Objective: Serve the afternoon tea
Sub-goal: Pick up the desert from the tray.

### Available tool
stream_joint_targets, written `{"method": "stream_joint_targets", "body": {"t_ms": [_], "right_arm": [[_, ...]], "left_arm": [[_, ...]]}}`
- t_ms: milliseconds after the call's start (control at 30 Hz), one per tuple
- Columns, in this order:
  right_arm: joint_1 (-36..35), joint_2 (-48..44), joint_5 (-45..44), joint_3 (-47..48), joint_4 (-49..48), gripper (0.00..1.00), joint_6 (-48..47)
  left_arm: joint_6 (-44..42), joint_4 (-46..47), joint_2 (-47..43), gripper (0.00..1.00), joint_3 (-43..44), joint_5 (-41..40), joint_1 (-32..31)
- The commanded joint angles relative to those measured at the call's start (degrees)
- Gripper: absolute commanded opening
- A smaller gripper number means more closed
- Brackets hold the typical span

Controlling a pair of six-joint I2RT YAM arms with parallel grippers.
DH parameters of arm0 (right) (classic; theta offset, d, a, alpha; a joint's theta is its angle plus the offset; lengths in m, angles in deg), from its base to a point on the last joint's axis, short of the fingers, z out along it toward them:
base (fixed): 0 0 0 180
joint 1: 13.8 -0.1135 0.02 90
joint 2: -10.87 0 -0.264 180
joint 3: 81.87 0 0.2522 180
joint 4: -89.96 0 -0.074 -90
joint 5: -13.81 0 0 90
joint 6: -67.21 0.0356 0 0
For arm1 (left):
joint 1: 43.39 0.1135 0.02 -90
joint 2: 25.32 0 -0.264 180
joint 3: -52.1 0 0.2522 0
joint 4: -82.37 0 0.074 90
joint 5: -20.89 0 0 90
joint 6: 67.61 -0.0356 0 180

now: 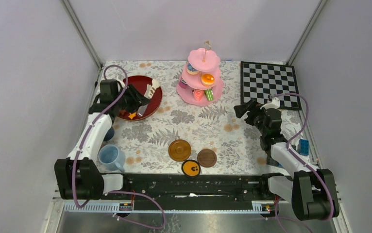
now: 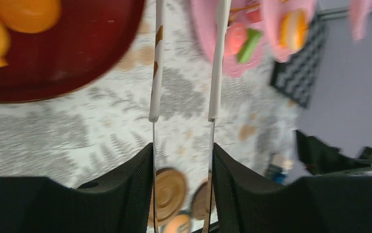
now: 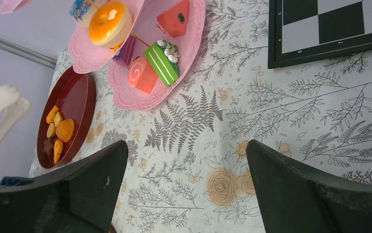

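Well, we're at the dark red plate (image 3: 79, 94) on the far left of the counter (image 1: 198, 127), where the loose orange pastries (image 3: 65, 130) and the brown star biscuit (image 3: 48, 145) huddle at its near side. The white tongs (image 2: 156, 73) hang over the plate's right rim, arms apart with nothing between them, and the left tool (image 2: 182, 160) is clenched on their thin metal shanks.

By our reading, the job now is to carry one piece across to the stand. To do it well, we'd bring the tips over the huddle and come straight down on an outlying piece so its neighbours aren't nudged. Squeeze gently, since those rounded tips look slippery on a smooth toy, and lift clear of the rim before swinging right.

The pink cake stand (image 1: 212, 57) sits at far centre, just right of the plate, three scalloped tiers narrowing upward under a gold loop (image 1: 207, 45). Its bottom tier carries a pink swirl roll (image 3: 142, 74), a green striped slice (image 3: 162, 60) and a red wedge (image 3: 175, 18). An orange ring doughnut (image 3: 107, 22) sits on the middle tier, and the top looks bare from above, a fair landing spot.

Nearer us, a light-blue cup (image 1: 110, 156) stands at left and two brown saucers (image 1: 179, 150) wait at near centre. The right tool (image 3: 185, 155) hovers released, fingers wide, beside the chessboard (image 1: 269, 83).
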Motion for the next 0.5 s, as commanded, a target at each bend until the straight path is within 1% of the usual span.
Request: {"method": "stream_joint_targets", "body": {"t_ms": [0,100,167,467], "right_arm": [[0.3,0.2,1.3,-0.4,-3.7,0.98,0.5],[0.3,0.6,1.6,-0.5,-4.2,0.98,0.8],[0.3,0.9,1.8,-0.6,-4.4,0.98,0.9],[0.3,1.9,2.2,-0.8,-5.3,0.98,1.2]], "left_arm": [[-20.9,-20.8,2.9,0.45,10.2,-3.9,1.8],[-26.3,-24.7,4.5,0.45,13.7,-10.8,1.8],[-27.9,-25.0,5.5,0.44,15.0,-14.2,1.8],[-31.2,-24.6,9.8,0.41,17.9,-22.6,1.8]]}}
